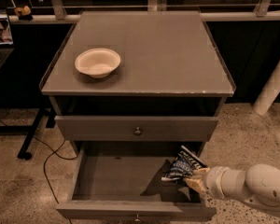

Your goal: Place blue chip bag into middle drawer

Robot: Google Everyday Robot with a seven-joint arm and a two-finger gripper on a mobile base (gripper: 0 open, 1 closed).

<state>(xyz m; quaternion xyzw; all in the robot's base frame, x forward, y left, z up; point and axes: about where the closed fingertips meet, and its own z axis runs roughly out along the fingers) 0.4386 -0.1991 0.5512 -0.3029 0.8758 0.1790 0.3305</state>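
Dark-blue foil with white lettering marks the one blue chip bag (183, 163), which hangs tilted over the right rear part of the middle drawer (113, 177), casting a shadow on the drawer's bare grey floor. The single tool (192, 177) is clenched on the bag's lower right edge, reaching in over the drawer's right side wall on a white arm (249, 189) that enters from the lower right corner. The middle drawer is pulled well out, and one small knob (137, 217) shows on its front at the bottom edge. Above it is one upper drawer (95, 127), closed, with its own round metal knob (137, 131), so two knobbed drawers are in view. Over that is a dark open slot beneath the grey counter (172, 55). One white bowl (97, 62) stands upright on the left part of the counter, well apart from the bag. One dark cable (47, 158) trails across the speckled floor to the left of the cabinet.
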